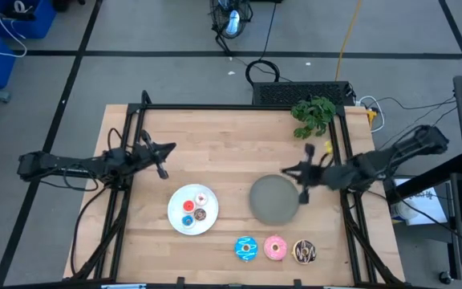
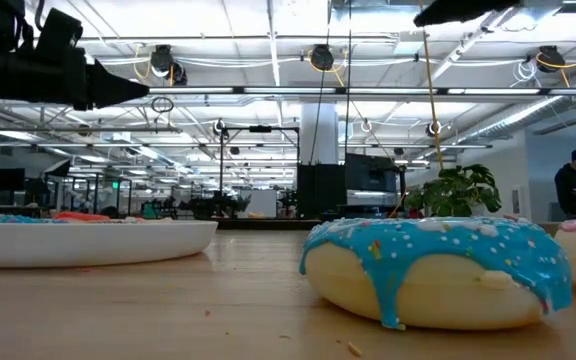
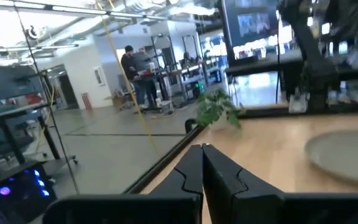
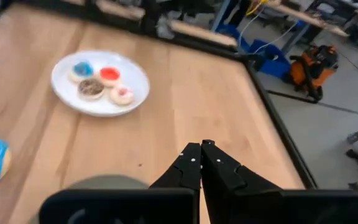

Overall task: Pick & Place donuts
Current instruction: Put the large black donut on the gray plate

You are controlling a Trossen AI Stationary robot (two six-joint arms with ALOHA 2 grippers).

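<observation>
**Both grippers shut and empty; large donuts lie nearest the right arm**

The right gripper (image 4: 202, 144) is seen with its fingers pressed together and nothing held, poised at the grey plate's (image 1: 275, 201) right edge. The left gripper (image 3: 202, 148) is likewise closed on nothing and is raised well to the left of the grey plate, beyond the white plate (image 1: 176, 218).

Three larger donuts are set in a row along the table's front edge, just in front of the grey plate: the blue sprinkled donut (image 1: 245, 248), the pink donut (image 1: 275, 248) and the dark drizzled donut (image 1: 304, 252). Small donuts (image 1: 194, 208) are gathered on the white plate; four appear in the right wrist view.

From the right jaws the row lies toward the front edge and slightly leftward, so the right arm is judged nearer; as rings, no long axis is offered.
</observation>
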